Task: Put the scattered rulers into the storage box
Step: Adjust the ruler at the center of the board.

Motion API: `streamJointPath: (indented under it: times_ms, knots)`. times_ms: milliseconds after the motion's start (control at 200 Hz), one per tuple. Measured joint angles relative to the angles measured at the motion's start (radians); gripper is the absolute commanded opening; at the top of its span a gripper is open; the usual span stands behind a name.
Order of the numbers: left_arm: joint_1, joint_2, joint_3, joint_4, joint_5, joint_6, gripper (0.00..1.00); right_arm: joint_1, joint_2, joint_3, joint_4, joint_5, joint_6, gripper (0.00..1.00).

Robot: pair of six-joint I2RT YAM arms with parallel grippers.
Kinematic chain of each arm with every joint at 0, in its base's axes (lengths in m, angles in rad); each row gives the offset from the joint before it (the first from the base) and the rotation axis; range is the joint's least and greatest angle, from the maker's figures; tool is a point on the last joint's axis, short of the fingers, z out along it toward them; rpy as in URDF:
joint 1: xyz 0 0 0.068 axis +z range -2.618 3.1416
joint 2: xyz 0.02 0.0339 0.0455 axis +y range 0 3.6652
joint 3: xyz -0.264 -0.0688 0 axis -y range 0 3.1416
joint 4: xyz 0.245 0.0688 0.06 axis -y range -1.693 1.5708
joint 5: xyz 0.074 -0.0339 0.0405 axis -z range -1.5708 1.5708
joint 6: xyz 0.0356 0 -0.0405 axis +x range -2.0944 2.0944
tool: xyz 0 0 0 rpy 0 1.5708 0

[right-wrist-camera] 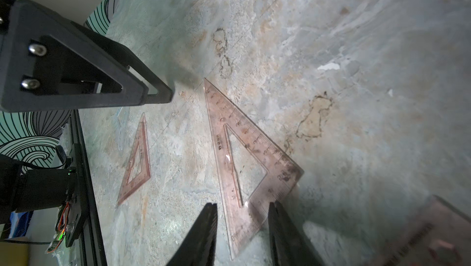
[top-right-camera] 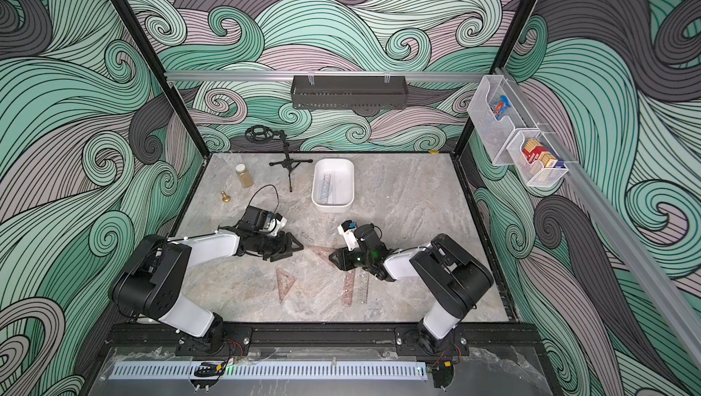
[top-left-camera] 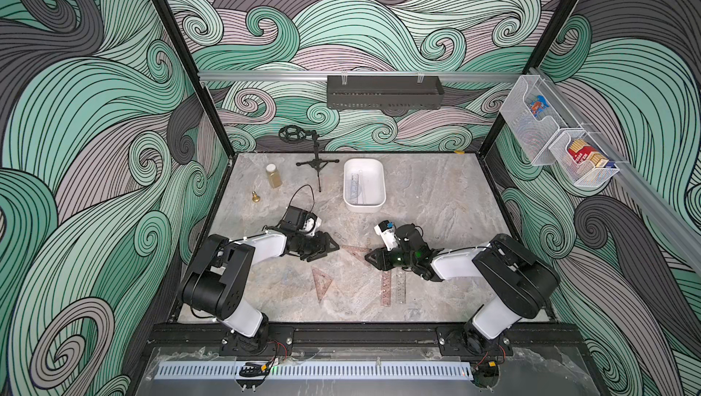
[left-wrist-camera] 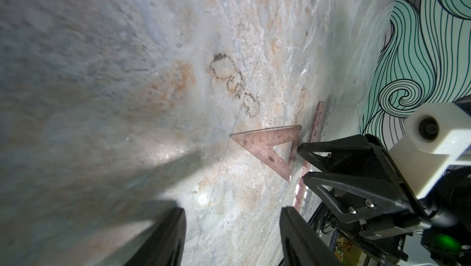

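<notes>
on the far left of the marbled tabletop (top-left-camera: 436, 193) stands a small brass bell (top-left-camera: 257, 197), and just beyond it a lidded jar (top-left-camera: 274, 176) of tan stuff; right of the jar is a black tripod stand (top-left-camera: 318, 164). nearer the front a pinkish-brown set square (top-left-camera: 322, 283) lies flat, apart from everything else. the left gripper (left-wrist-camera: 232, 210) hangs low over the middle of the table, pointing right, its fingers well apart with only bare table between them. a second set square (right-wrist-camera: 257, 137), also pinkish, lies flat between the two grippers, one sharp corner aimed at the left one. beyond it, toward the far middle, sits the white storage box (top-left-camera: 363, 207), with a clear straight ruler (top-left-camera: 356, 187) lying lengthwise inside. the right gripper (right-wrist-camera: 242, 204) faces left and low, its fingers part way apart and astride the corner of the second set square on its side; table shows between one finger and the plastic edge, so it is not clamped. near of that gripper two more lie side by side, a pinkish-brown ruler (top-left-camera: 385, 288) on the left and a clear ruler (top-left-camera: 401, 286) on the right, their far ends hidden under the wrist. on the right wall hang two wire mesh baskets (top-left-camera: 531, 128) holding small packs
</notes>
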Motion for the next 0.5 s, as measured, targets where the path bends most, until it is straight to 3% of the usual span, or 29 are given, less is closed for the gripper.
streamJointPath:
  times_ms: [180, 500]
  knots:
    - [0.008, 0.007, 0.03, -0.019, -0.03, 0.002, 0.68, -0.023, -0.033, 0.0, 0.031, -0.018, 0.003, 0.22]
    - [0.008, 0.082, 0.119, -0.029, -0.056, 0.003, 0.69, -0.025, 0.019, 0.001, 0.095, -0.063, 0.011, 0.17]
